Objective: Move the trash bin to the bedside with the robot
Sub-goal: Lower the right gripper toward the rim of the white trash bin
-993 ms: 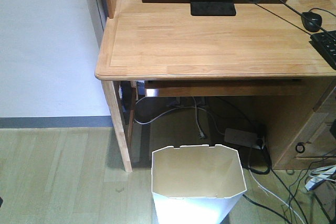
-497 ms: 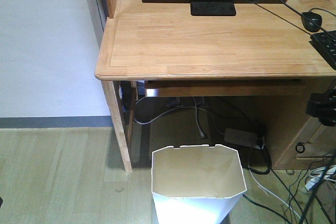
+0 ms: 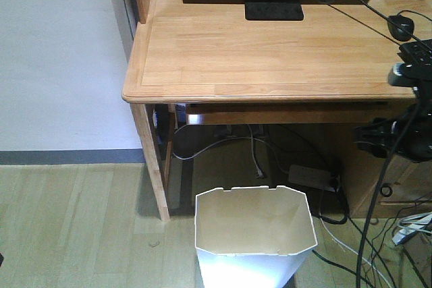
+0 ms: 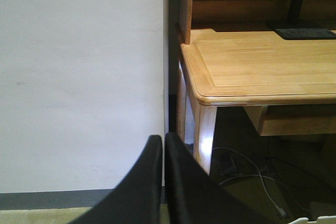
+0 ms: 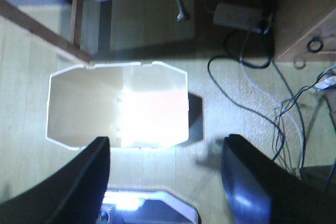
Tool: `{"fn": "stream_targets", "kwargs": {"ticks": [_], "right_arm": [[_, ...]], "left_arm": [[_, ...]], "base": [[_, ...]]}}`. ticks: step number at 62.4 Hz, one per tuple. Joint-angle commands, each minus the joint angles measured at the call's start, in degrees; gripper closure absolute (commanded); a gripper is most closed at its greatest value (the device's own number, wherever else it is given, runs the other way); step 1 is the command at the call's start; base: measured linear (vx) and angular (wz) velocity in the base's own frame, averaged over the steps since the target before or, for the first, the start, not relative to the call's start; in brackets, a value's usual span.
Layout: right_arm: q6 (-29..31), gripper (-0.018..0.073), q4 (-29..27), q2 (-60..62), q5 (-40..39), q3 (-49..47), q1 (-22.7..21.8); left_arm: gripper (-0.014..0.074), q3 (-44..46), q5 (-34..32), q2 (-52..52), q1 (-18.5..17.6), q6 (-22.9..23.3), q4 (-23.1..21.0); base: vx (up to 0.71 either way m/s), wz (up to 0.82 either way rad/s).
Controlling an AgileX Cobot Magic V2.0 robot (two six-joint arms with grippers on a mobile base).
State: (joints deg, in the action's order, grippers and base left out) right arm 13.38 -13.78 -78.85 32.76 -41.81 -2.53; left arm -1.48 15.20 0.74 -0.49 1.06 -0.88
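The white trash bin (image 3: 255,234) stands on the floor in front of the desk, its octagonal rim open and its inside cream. In the right wrist view the bin (image 5: 84,98) lies below and ahead, glaring white in part. My right gripper (image 5: 165,140) is open and empty, high above the floor, to the right of the bin. Its black arm (image 3: 405,133) with trailing cables shows at the right of the front view. My left gripper (image 4: 164,138) is shut and empty, facing the white wall beside the desk. A sliver of the bin's rim (image 4: 315,220) shows there. The bed is out of view.
A light wooden desk (image 3: 270,52) stands over the bin, its left leg (image 3: 152,166) near the bin. On it are a monitor base (image 3: 273,3), a mouse (image 3: 400,26) and a keyboard (image 3: 420,59). A power strip (image 3: 309,177) and loose cables (image 3: 351,241) lie on the floor to the right.
My right arm has come down into the front view at the right, from out of sight to level with the desk edge. The bin has not moved.
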Motion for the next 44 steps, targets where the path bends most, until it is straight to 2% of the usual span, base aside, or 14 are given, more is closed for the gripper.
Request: {"fn": "stream_targets", "kwargs": {"ticks": [1,12,21,31,44], "right_arm": [[5.6,0.01,-3.7,-4.0,0.1,-3.9,-0.1],[11.7,0.0099,-8.0,-12.2,1.0,-7.1,-2.1],[17.1,0.0099,-12.2,-18.4,-3.2,-7.8,-6.2],[25.7,0.0098,-13.0,-25.7,-7.1,-7.8,-5.9],[28.7,0.0071,-15.4,-37.2,-11.2,-10.4,-5.9]], "left_arm": [[0.0602,-1.1,-4.0,0.8,-0.3,0.3,-0.2],[0.0602,-1.1,-4.0,0.8,-0.3,0.3,-0.2],[0.0602,-1.1,-4.0,0.8,-0.3,0.3,-0.2],[0.0602,-1.1,-4.0,0.8,-0.3,0.3,-0.2],[0.0602,-1.1,-4.0,0.8,-0.3,0.3,-0.2]], "base": [[0.0,0.0],[0.0,0.0],[0.0,0.0],[0.0,0.0],[0.0,0.0]]}}
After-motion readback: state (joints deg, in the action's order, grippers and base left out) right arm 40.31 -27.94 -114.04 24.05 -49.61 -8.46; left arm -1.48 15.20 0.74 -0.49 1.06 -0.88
